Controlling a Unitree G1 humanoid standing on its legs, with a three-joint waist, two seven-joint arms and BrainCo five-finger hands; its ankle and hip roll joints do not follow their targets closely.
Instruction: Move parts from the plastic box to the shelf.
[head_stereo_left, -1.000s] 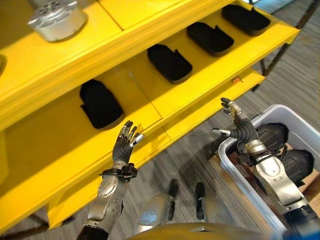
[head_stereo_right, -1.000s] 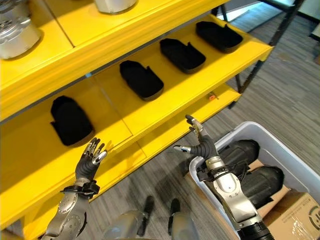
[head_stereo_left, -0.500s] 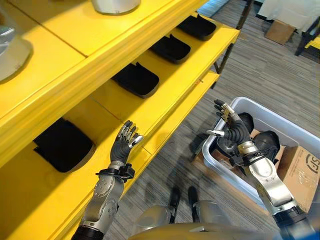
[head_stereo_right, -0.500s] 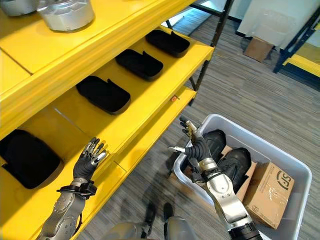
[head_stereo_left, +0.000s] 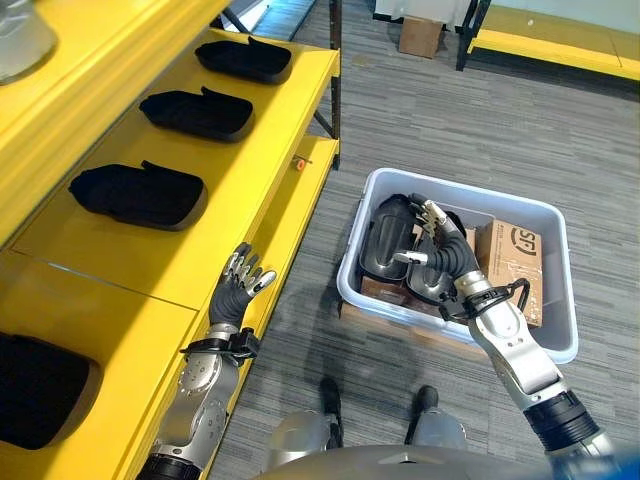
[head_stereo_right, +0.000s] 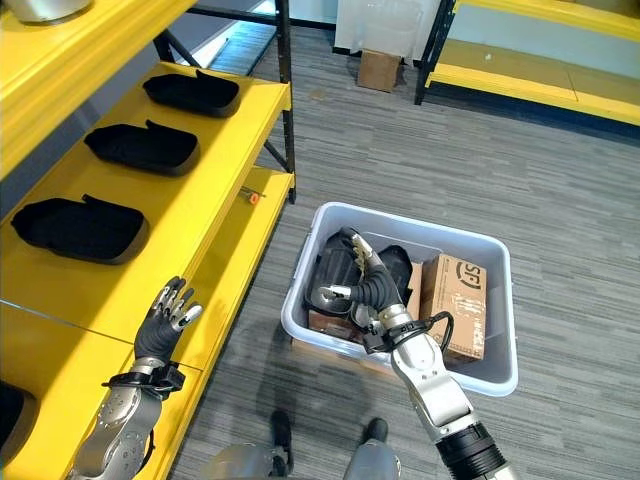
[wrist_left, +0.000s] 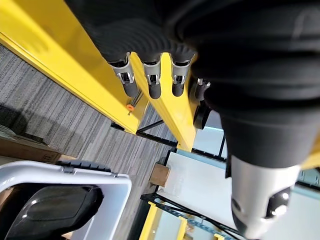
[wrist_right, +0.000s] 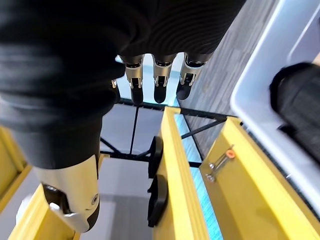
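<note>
- Nearest to us, our left hand (head_stereo_left: 236, 291) hangs at the front edge of the yellow metal shelf (head_stereo_left: 250, 140), fingers straight and slightly spread, holding nothing.
- To the right, our right hand (head_stereo_left: 446, 256) hovers over the near-left part of the pale grey plastic box (head_stereo_left: 560, 340) on the floor, fingers relaxed and apart, thumb out to the side, gripping nothing.
- In that box we see glossy black moulded parts (head_stereo_left: 384, 243) on the left, beside a brown cardboard carton (head_stereo_left: 512, 258) on the right.
- Farther left, black foam trays (head_stereo_left: 135, 194) sit in a row along the shelf.
</note>
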